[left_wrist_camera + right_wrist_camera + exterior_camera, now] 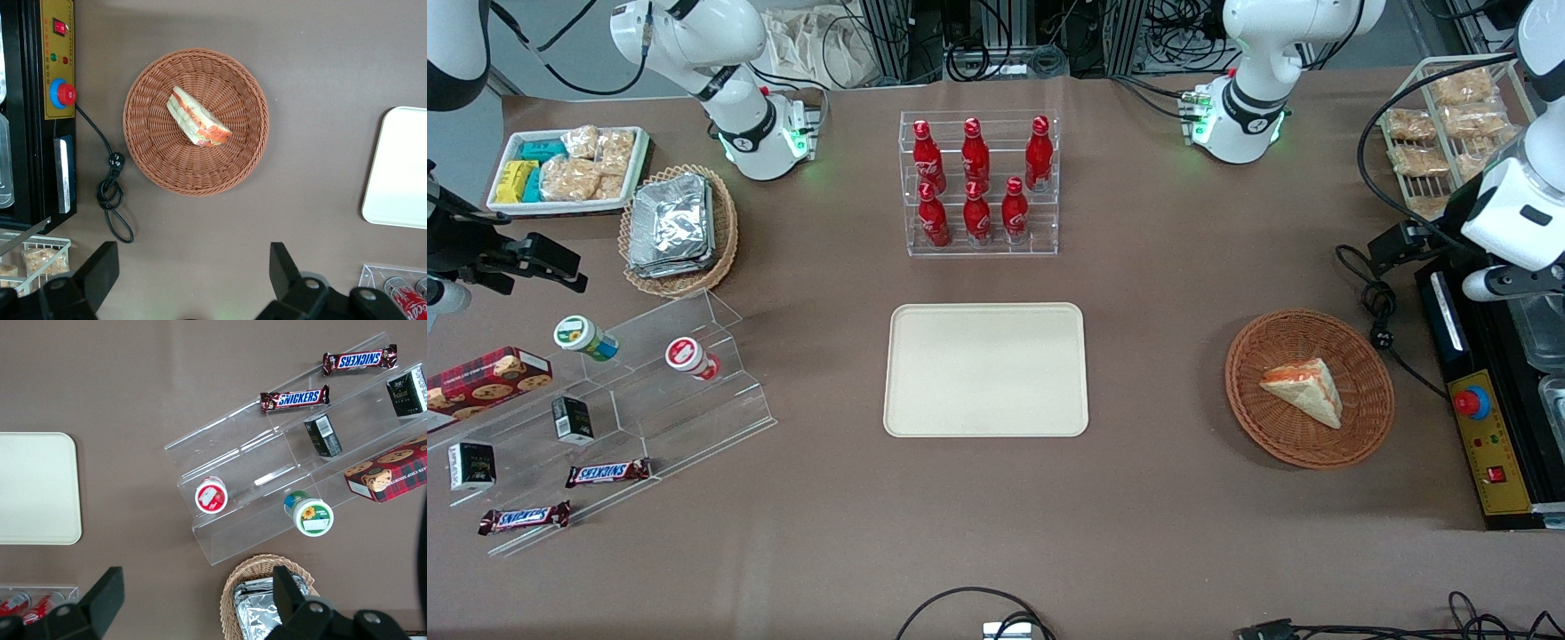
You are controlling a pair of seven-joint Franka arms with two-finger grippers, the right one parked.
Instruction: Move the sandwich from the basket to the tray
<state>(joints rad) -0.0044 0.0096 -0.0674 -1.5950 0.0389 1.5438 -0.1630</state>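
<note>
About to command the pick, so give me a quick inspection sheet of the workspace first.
Surface: brown table.
Job's things: sandwich lies in the wicker basket; tray bare.
Clutter: cola bottle rack, Snickers bars, foil packs.
Grippers: gripper open, holding nothing, above the table beside the basket.
Cables: black cord with plug beside the basket.
Surroundings: control box with red button.

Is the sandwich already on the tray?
No, the sandwich lies in the basket; the tray is bare, and the open hand hovers above.
</note>
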